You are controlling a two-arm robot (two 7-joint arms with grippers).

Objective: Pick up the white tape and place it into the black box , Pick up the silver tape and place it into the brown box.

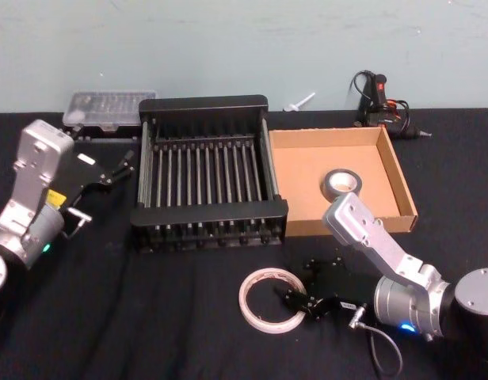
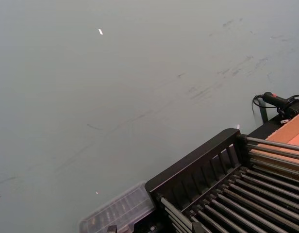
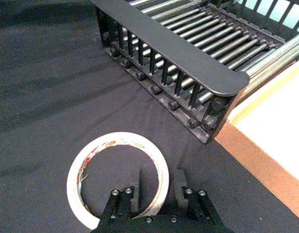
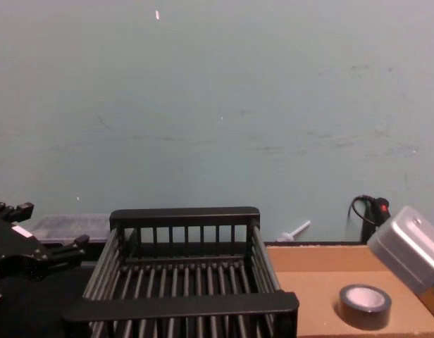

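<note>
Right gripper (image 3: pixel 157 191), low centre, straddles the white tape's (image 3: pixel 118 177) rim, fingers parted, nothing held (thin wall could slip sideways on closing); left gripper (image 1: pixel 117 168) idles upper left.

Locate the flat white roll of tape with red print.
In the head view the flat white tape roll with red print lies on the black cloth before the black slatted plastic crate, with the right end effector straddling its rim on the robot's right.

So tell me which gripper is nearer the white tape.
Right. The right gripper is at the white tape, fingers straddling its near-right rim on the cloth. The left gripper hangs beside the black box's far-left corner, well away from the tape.
</note>
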